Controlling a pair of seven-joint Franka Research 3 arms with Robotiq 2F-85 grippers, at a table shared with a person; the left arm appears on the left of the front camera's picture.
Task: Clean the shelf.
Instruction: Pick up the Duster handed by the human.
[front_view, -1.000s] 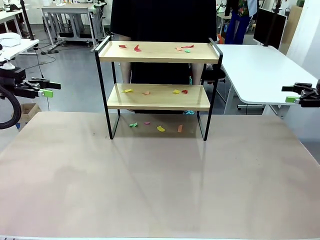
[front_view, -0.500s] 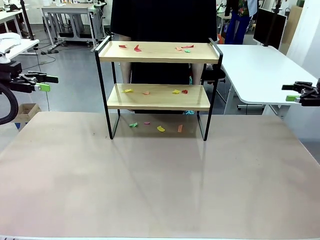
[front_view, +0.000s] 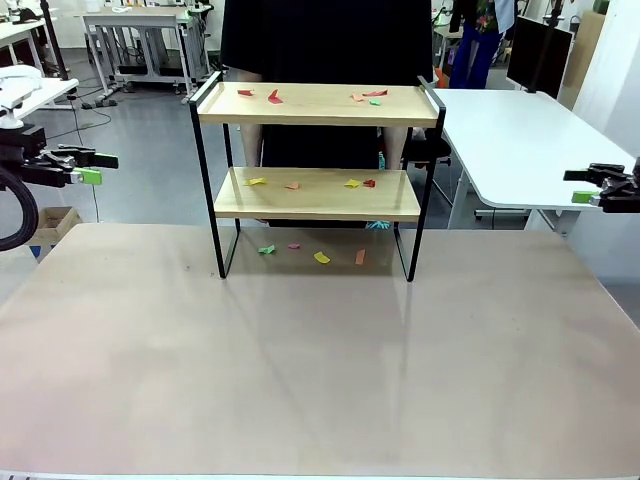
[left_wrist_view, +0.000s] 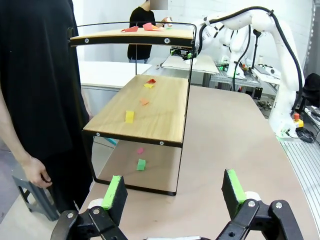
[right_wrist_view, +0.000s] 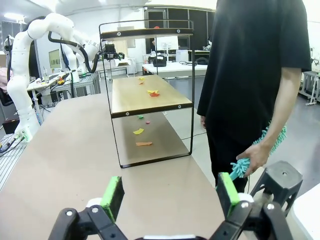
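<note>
1. Shelf (front_view: 318, 195) stands at the table's (front_view: 300, 380) far middle, long axis crosswise; left gripper (front_view: 98, 167), right gripper (front_view: 578, 187) well off its ends.
2. Left wrist: jaws apart, shelf end-on ahead.
3. Right wrist: jaws apart; person's hand (right_wrist_view: 256, 159) holds teal duster (right_wrist_view: 239, 167) beside shelf, nearer this arm.

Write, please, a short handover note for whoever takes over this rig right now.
Left gripper: open, empty, out past the table's left side, clear of the shelf.
Right gripper: open, empty, out past the right side.
The shelf stands at the far side of the table. Coloured paper scraps lie on its top board, its lower board and the table beneath it.
A person stands behind the shelf with a teal duster in one hand, held low.
Done: nothing visibly cleaned. Left: clear all the scraps.
</note>
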